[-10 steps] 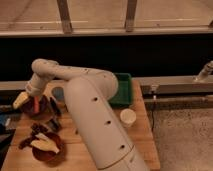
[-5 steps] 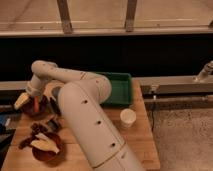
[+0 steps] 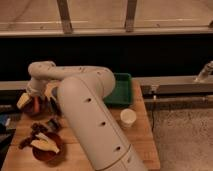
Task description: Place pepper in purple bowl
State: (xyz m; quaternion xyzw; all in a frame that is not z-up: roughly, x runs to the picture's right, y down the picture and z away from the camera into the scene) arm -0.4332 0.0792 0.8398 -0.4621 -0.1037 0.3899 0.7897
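Nearest the camera, the robot's white arm [image 3: 95, 125] rises across a wooden table [image 3: 145, 145], beside a reddish-brown bowl [image 3: 46, 146] of pale yellow pieces and a white cup [image 3: 128, 118]. Farther back, at the table's left edge, the gripper [image 3: 34, 99] hangs just over the purple bowl [image 3: 32, 111], its fingers spread wide and apparently clasping nothing. A yellow-orange shape at the bowl's left rim, likely the pepper [image 3: 23, 101], is either touching the bowl or just inside it; which cannot be told. If inside, the placing looks all but done, with only the arm's retreat left; if not, the pick is yet to do. A green tray [image 3: 121, 89] stands behind, before a dark wall
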